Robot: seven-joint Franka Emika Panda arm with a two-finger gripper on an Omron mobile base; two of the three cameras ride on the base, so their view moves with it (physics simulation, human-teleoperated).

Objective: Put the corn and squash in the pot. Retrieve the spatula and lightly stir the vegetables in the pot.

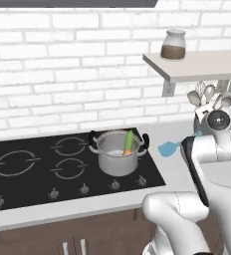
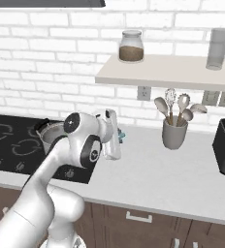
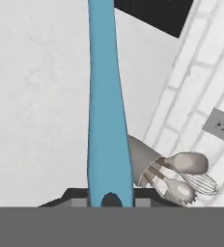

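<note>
Cooktop (image 1: 33,169) at the left carries the pot (image 1: 118,154) on its right-hand burner, with the vegetables (image 1: 129,143) — one green, one orange — leaning upright inside against the far wall. Just right of the stove, above the pale counter (image 2: 182,174), the blue blade of the spatula (image 1: 168,148) shows beside the arm. The hand view has its handle running straight up from between the fingertips — the gripper (image 3: 110,198) is closed narrow on it. Farther right stands a grey utensil cup (image 2: 175,134) with spoons and a whisk, under a shelf (image 2: 172,72) bearing a jar (image 2: 131,46).
</note>
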